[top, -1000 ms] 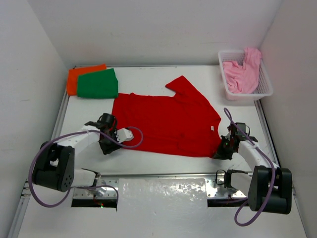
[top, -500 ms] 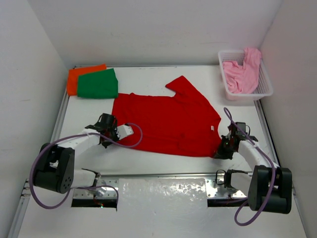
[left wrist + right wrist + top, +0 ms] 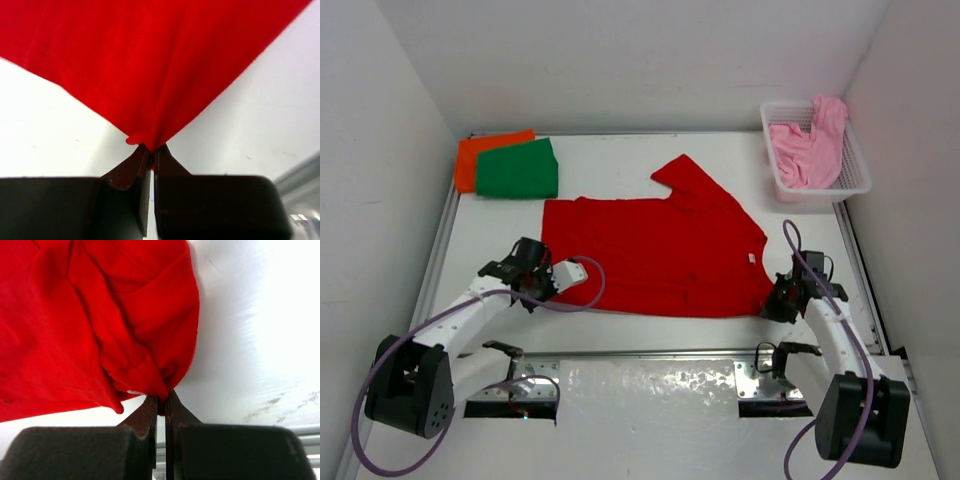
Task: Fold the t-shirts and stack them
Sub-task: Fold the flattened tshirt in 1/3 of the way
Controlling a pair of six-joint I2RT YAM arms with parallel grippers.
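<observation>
Two arms have drawn back toward the near rail since a second ago: both shoulders sit lower in the overhead view and the forearms reach out flatter. The left tool [image 3: 151, 149] is clamped shut on the near-left corner of the red shirt [image 3: 660, 250], the cloth bunching to a point between its fingertips. The right tool [image 3: 162, 399] is closed on the near-right corner, with a gathered fold of red above it. With that pull the shirt has slid slightly nearer and its left edge now runs straighter; the far-left corner has moved a touch leftward.

The green shirt [image 3: 518, 168] lies folded on top of the orange shirt [image 3: 470, 160] at the far-left corner of the surface [image 3: 650, 330], both unmoved. The pink shirt [image 3: 805, 150] hangs out of the white basket [image 3: 855, 182] at far right, as before.

The red shirt's near hem lies close to the near rail, with only a narrow bare strip between. Its far-left corner sits just beside the green shirt's near edge, apart from it. Wider bare surface shows to the left of the shirt, beyond the raised sleeve toward the back wall, and between the right hem and the basket.
</observation>
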